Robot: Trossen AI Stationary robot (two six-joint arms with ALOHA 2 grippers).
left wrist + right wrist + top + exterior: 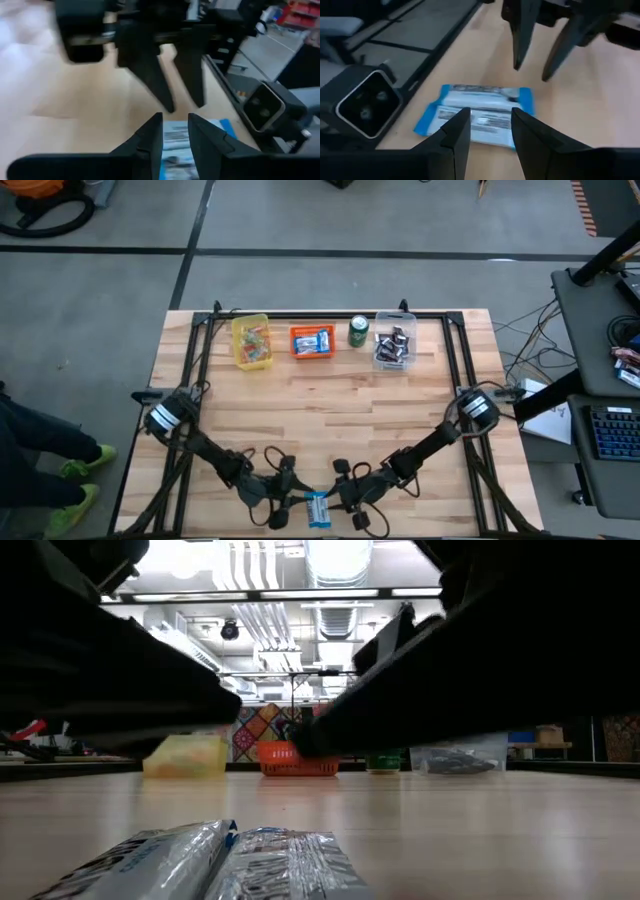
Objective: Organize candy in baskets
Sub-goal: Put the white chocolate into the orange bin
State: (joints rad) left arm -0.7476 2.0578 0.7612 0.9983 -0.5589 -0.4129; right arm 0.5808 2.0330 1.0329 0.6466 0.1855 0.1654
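Note:
A blue-and-white wrapped candy bar (317, 510) lies flat on the wood at the table's near edge, and shows close up in the low view (230, 860). My left gripper (292, 498) stands open just left of it; in the left wrist view the bar (176, 142) shows between the fingertips of that gripper (175, 131). My right gripper (348, 495) is open just right of the bar (477, 112), its tips (490, 125) at the bar's right edge. The yellow basket (251, 342), orange basket (312, 341) and clear basket (394, 345) stand at the far edge with candy inside.
A green soda can (359, 331) stands between the orange and clear baskets. The two grippers face each other a short way apart over the bar. A black frame (205, 330) runs along the table's far edge and sides. Bare wood (320, 410) lies between arms and baskets.

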